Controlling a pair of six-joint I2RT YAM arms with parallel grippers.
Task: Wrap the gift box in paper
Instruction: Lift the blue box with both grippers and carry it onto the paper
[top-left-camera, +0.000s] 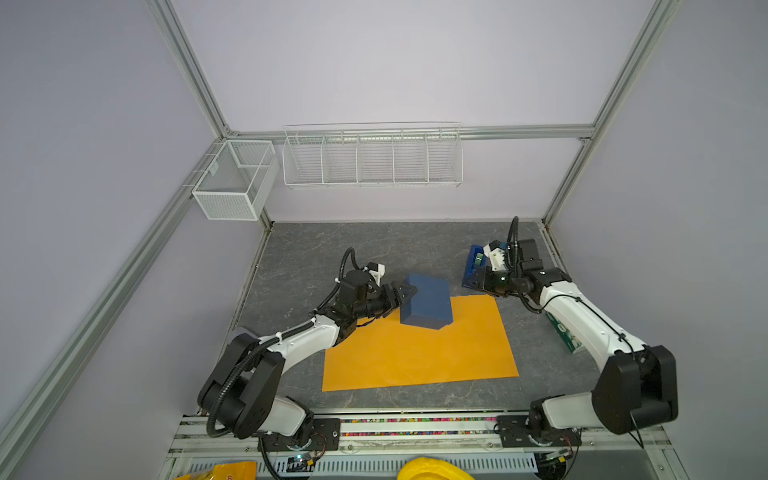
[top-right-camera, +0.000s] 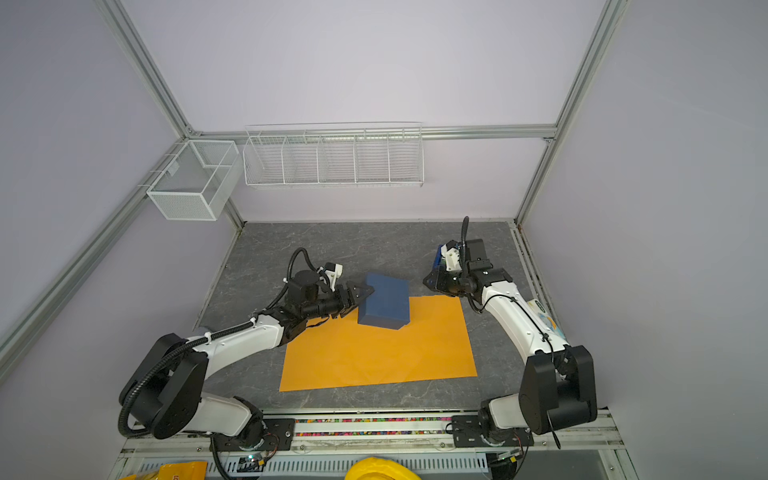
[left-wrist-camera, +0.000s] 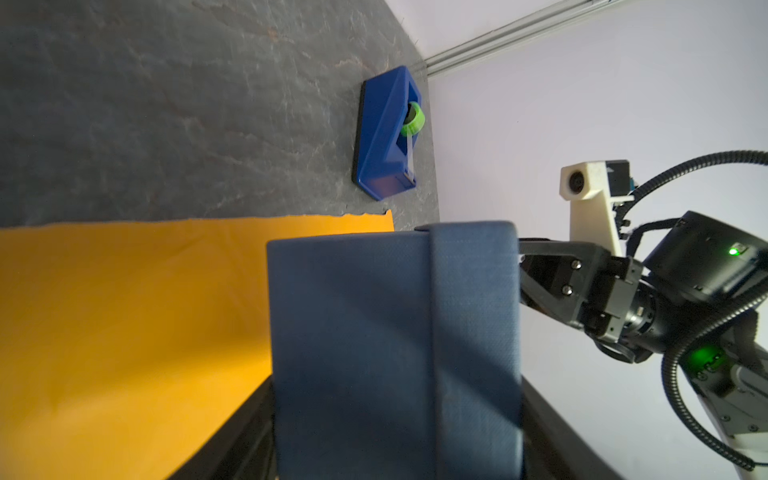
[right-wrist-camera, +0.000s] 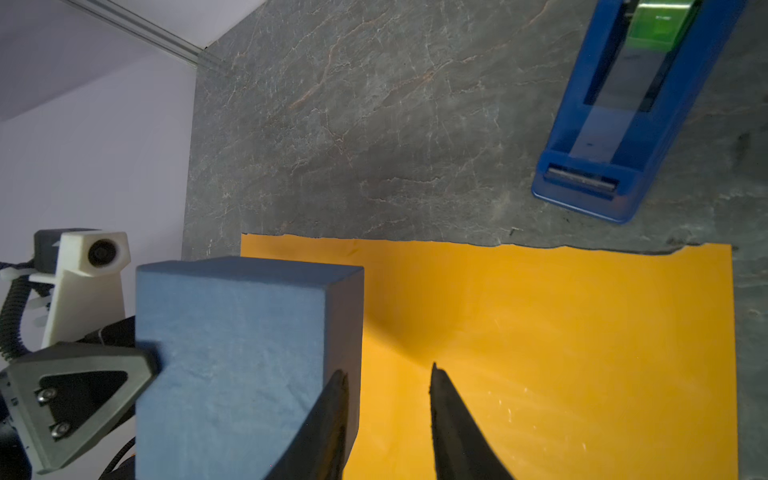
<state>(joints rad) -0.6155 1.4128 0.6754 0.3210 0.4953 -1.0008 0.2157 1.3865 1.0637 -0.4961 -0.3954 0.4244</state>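
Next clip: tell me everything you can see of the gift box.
The gift box is matte slate-blue, squarish and plain-sided, with a fabric-like texture and what looks like a lid band along one side. It is tilted over the middle of the paper's far edge, its left edge clamped by the left gripper. Whether its lowest corner touches the sheet cannot be told. The open right gripper stands just beside it.

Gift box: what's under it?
The paper runs under the gift box, which the left gripper grips; part of the sheet's far edge is covered in both top views. Whether box and paper touch cannot be seen.
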